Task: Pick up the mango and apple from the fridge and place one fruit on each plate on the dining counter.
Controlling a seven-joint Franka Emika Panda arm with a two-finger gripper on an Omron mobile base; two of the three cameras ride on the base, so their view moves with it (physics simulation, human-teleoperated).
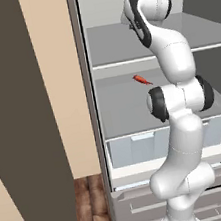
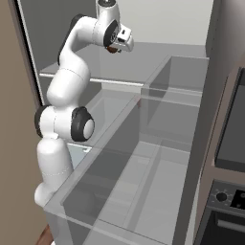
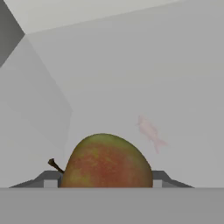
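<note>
In the hand view a rounded fruit, mottled red-orange with a greenish top and a short brown stem on its left, is the mango (image 3: 105,162). It sits between my two dark fingertips (image 3: 50,179), which press against its two sides. My gripper (image 3: 106,181) is shut on it. From the right base view, the gripper (image 2: 115,48) reaches in over the upper shelf of the open fridge (image 2: 158,52), with a dark red-brown bit of the mango (image 2: 113,49) under the hand. The apple, the plates and the dining counter are out of view.
A thin red fish-like item (image 1: 141,79) lies on the middle fridge shelf and appears faintly through the shelf (image 3: 151,132). The translucent crisper drawer (image 1: 138,146) and grey drawers (image 1: 142,203) are below. Clear door bins (image 2: 143,167) stand to the right, and an oven (image 2: 229,201) beyond.
</note>
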